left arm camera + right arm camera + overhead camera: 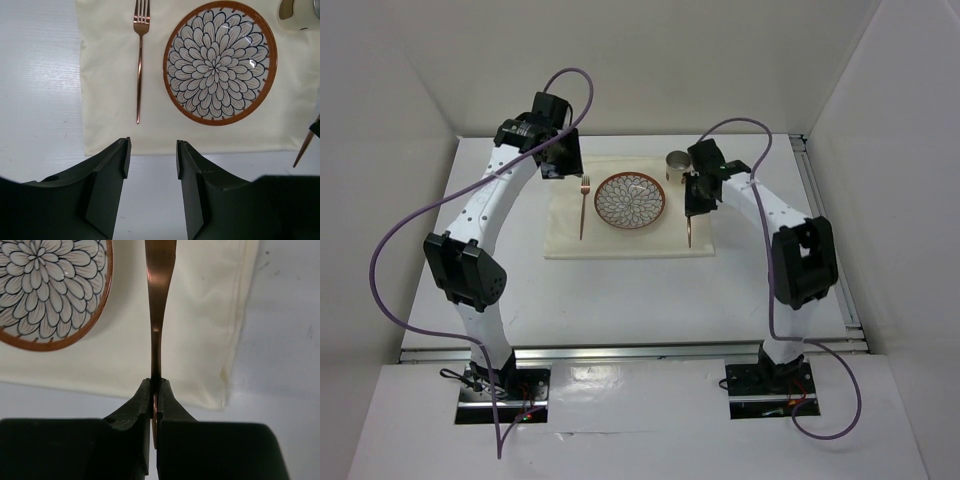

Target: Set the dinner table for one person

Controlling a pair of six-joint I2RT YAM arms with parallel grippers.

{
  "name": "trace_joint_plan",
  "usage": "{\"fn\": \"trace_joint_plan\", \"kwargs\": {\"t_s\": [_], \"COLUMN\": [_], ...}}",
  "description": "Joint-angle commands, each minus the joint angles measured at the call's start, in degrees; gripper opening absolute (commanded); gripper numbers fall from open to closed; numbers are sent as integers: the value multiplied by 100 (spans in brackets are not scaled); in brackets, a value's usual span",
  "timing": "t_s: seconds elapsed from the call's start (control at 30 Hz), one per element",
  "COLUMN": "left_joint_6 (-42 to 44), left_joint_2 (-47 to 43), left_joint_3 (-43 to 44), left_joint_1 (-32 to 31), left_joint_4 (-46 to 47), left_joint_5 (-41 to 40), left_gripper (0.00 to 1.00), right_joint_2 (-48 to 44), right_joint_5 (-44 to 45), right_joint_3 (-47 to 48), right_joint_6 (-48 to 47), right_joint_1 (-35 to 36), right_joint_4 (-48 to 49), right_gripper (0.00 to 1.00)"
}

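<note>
Copper utensil [159,290], pinched at its narrow end by the right gripper [155,390], is over the cream placemat [565,243] at the plate's [630,200] three o'clock, so the step looks like laying it opposite the fork [583,205] at nine o'clock; next it needs lowering flat, then release. Wrist views show the grips, right pinching and left gripper [150,155] spread empty, while the top view shows the cup [677,163] at one o'clock and the white dinner table [620,300] under everything.
</note>
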Motion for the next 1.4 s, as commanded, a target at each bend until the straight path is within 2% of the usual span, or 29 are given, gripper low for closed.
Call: {"fn": "trace_joint_plan", "kwargs": {"t_s": [0.0, 0.2, 0.47, 0.67, 0.93, 1.07, 1.23, 1.37], "left_joint_6": [13, 13, 66, 66, 66, 66, 119, 119], "left_joint_2": [-289, -289, -289, -236, -298, -351, -351, -351], "left_joint_3": [-32, 21, -32, -84, -146, -199, -251, -251], "left_joint_1": [-14, -14, -14, -14, -14, -14, -14, -14], "left_joint_4": [17, -97, -150, -150, -150, -150, -220, -220], "left_joint_5": [-141, -193, -308, -255, -255, -255, -677, -572], "left_gripper": [58, 58, 58, 57, 57, 57, 57, 57], "right_joint_2": [604, 1412, 1993, 2117, 1695, 1748, 1932, 1993], "right_joint_5": [-792, -933, -986, -1091, -1196, -1197, -1136, -1083], "right_joint_3": [546, 1259, 1839, 1839, 1075, 1128, 1277, 1329], "right_joint_6": [-733, -971, -787, -515, -172, -119, -13, 92], "right_joint_1": [-168, -282, -405, -458, -510, -511, -511, -511], "right_joint_4": [79, -61, -167, -167, 35, 35, -35, 88], "right_gripper": [0, 0, 0, 0, 0, 0, 0, 0]}}
